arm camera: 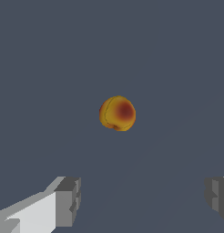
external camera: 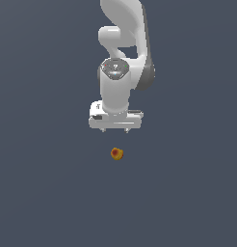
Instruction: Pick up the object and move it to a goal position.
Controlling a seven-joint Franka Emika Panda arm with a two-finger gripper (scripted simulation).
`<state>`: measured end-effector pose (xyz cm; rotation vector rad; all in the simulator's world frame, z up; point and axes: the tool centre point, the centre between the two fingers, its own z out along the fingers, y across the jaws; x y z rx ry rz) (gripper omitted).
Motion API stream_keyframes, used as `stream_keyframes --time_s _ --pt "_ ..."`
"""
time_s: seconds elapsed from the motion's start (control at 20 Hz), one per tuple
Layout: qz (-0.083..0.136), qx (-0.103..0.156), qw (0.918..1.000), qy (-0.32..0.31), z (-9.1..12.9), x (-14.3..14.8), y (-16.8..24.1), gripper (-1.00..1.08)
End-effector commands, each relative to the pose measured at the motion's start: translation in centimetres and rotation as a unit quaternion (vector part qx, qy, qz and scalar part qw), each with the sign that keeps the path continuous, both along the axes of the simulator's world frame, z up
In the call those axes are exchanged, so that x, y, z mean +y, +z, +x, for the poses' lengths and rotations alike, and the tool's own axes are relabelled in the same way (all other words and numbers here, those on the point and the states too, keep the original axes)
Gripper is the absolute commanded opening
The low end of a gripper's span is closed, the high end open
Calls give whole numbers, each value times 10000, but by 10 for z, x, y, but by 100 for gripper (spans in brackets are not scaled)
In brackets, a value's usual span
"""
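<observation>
Seen in the exterior view: white Panda arm (external camera: 121, 58) reaching down from the top of the frame, gripper (external camera: 115, 130) pointed at a flat, dark blue-grey table (external camera: 43, 193). Fingers (external camera: 103, 129) spread wide apart, holding nothing, only their short tips showing under the broad white gripper body.

Just below the gripper in that view, and apart from it: the object (external camera: 116, 154), a tiny roundish orange-yellow lump with a reddish patch, far smaller than the gripper. Clear strip of plain surface between the fingertips and the lump; no contact.

From the wrist view: the same object (arm camera: 117, 113) sitting alone near the middle of the picture, reddish patch turned toward the camera, faint seam lines across its skin. Two grey finger pads (arm camera: 68, 201) at the edge of the picture, one on each side, well apart from each other and from the lump, which lies beyond them and roughly along the line midway between. Gap between the pads much wider than the lump itself.

Nothing else around the object in either view; nothing between the fingers and it. Surface uniform, without marks or edges.
</observation>
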<state>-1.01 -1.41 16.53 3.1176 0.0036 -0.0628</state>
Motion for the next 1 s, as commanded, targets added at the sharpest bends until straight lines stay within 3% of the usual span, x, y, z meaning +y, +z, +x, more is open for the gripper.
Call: stream_keyframes --time_s 0.0,0.5,0.95 --pt "0 0 10000 0 0 0 0 100" --pt "-140 113 9998 57 -5 0 3 100" --pt "-128 109 9996 211 -3 0 1 100"
